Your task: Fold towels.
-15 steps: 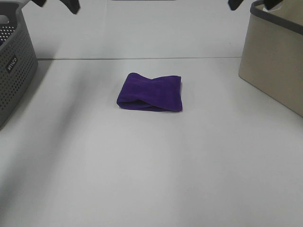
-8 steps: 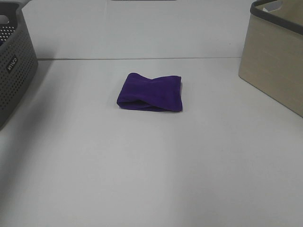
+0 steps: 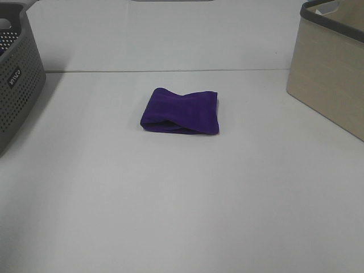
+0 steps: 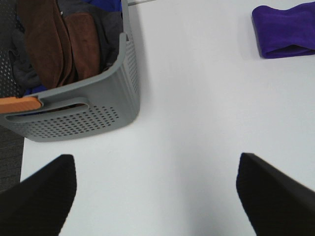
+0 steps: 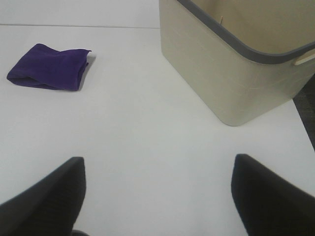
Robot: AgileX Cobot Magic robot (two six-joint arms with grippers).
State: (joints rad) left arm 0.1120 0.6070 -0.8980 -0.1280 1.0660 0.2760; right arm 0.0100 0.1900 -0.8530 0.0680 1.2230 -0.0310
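Note:
A purple towel (image 3: 181, 111) lies folded into a small bundle on the white table, past the middle. It also shows in the left wrist view (image 4: 286, 28) and the right wrist view (image 5: 49, 67). Neither arm shows in the high view. My left gripper (image 4: 156, 194) is open and empty, its black fingers (image 4: 42, 191) wide apart above bare table beside the grey basket. My right gripper (image 5: 157, 194) is open and empty above bare table in front of the beige bin.
A grey perforated basket (image 3: 17, 79) stands at the left edge; it holds brown, grey and blue towels (image 4: 64, 42). A beige bin with a dark rim (image 3: 333, 68) stands at the right edge and looks empty inside (image 5: 266, 22).
One second ago dark gripper parts showed at the top corners of the high view. They have pulled back out of that view. The towel has not moved.

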